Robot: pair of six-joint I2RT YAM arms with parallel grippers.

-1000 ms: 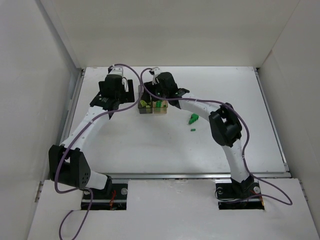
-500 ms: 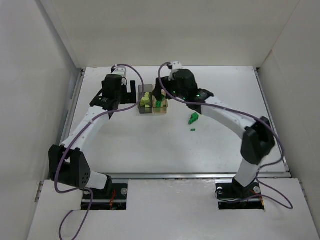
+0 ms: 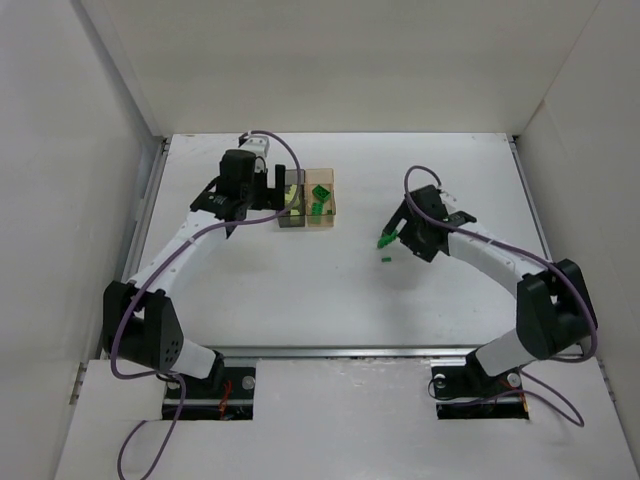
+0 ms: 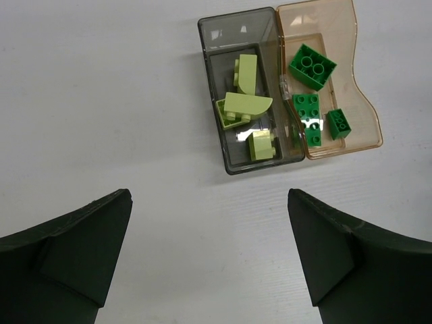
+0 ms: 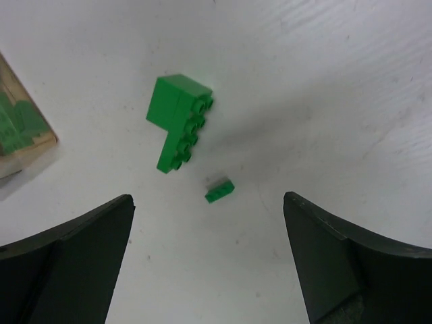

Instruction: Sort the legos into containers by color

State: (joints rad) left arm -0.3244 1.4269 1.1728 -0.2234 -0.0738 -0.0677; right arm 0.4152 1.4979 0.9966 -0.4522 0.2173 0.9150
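The two joined containers stand at the back middle: the smoky grey box (image 3: 291, 212) (image 4: 236, 23) holds four pale yellow legos (image 4: 244, 108), and the amber box (image 3: 325, 215) (image 4: 337, 20) holds three green legos (image 4: 312, 66). A larger green lego (image 3: 385, 239) (image 5: 179, 121) and a tiny green one (image 3: 385, 260) (image 5: 220, 192) lie loose on the table to their right. My left gripper (image 3: 268, 190) (image 4: 209, 202) is open and empty, just left of the grey box. My right gripper (image 3: 400, 232) (image 5: 208, 202) is open and empty, hovering by the loose green legos.
White walls enclose the table on the left, back and right. A corner of the amber box (image 5: 20, 135) shows at the left edge of the right wrist view. Purple cables run along both arms.
My right arm has swung away from above the containers, to the right and nearer, and now hovers at the loose green legos. My left gripper has shifted slightly right toward the grey box.
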